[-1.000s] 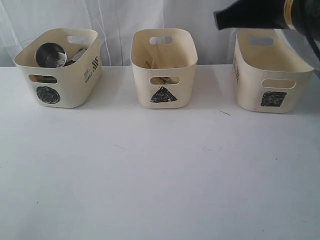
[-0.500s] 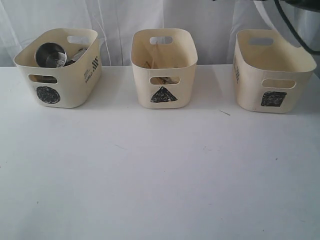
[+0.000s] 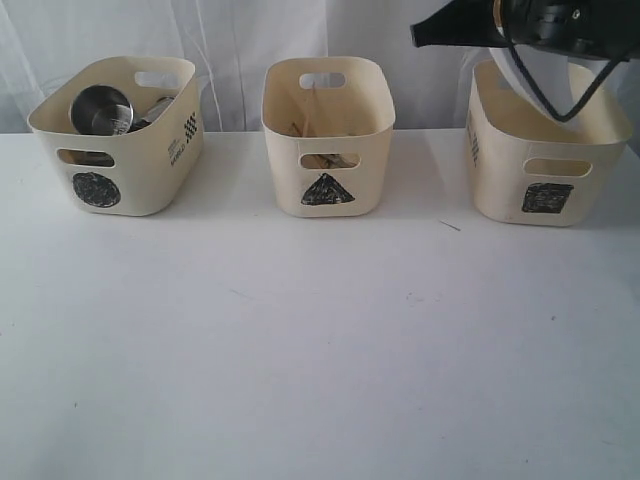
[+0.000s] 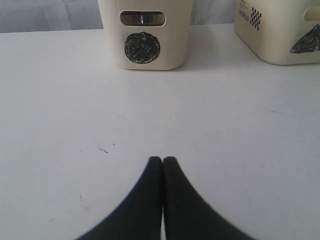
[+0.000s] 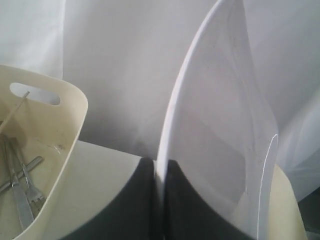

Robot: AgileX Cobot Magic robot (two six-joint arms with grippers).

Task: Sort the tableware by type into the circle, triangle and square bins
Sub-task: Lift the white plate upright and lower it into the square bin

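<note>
My right gripper [image 5: 160, 167] is shut on the rim of the large white plate [image 5: 215, 125], which is held on edge. In the exterior view the plate [image 3: 545, 85] hangs under the black right arm [image 3: 455, 30], just above the square bin [image 3: 540, 190]. The circle bin [image 3: 120, 150] holds a steel cup [image 3: 100, 108] and other steel pieces. Inside the triangle bin [image 3: 328, 150] lie a fork [image 5: 31, 190] and more cutlery. My left gripper [image 4: 163, 161] is shut and empty, low over the table in front of the circle bin [image 4: 145, 35].
The three bins stand in a row at the back of the white table [image 3: 320, 340], against a white curtain [image 3: 240, 40]. The triangle bin's wall [image 5: 80, 165] is to the left of and below my right gripper. A corner of the triangle bin [image 4: 280, 35] shows in the left wrist view.
The right arm has shifted at the top right and the white plate has come down from the upper corner to just over the square bin. The bins have not moved.
</note>
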